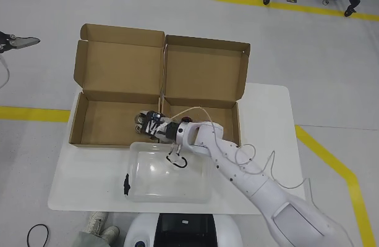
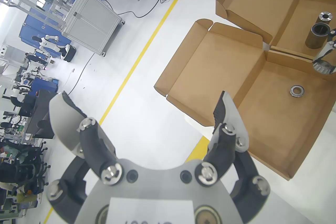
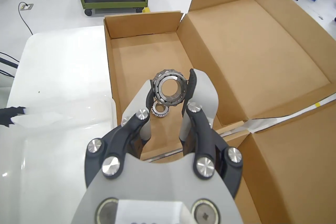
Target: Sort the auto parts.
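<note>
1. A white worktop stands on a pale factory floor.
2. A grey steel tapered roller bearing is pinched across its rim in the right claw, above an open brown cardboard box.
3. A smaller steel bearing lies on the box floor just below it, so placing probably means going straight down.
4. The left claw gapes wide and empty, well apart, beyond the worktop's edge.

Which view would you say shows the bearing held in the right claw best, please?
The right wrist view: the bearing faces the camera, clamped in the right claw. The top view shows it small; the left wrist view catches it near the frame edge.
</note>
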`<state>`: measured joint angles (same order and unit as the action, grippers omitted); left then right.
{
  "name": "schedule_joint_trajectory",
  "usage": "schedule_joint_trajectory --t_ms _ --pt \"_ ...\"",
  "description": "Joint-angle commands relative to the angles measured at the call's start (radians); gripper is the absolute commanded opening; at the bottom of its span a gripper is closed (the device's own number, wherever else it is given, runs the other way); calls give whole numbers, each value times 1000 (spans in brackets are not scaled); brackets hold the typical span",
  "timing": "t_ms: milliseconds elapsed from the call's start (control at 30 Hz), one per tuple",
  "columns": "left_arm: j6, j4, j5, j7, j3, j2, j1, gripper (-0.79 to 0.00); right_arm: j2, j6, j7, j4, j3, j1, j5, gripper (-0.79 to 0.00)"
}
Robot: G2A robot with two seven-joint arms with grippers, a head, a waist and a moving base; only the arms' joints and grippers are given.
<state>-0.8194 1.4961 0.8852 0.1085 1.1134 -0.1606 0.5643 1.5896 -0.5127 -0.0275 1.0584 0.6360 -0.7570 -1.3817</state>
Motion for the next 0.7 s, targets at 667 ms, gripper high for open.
schedule_joint_trajectory --t_ms 667 --pt "0 0 0 0 0 0 0 0 196 47 80 -389 -155 189 104 -785"
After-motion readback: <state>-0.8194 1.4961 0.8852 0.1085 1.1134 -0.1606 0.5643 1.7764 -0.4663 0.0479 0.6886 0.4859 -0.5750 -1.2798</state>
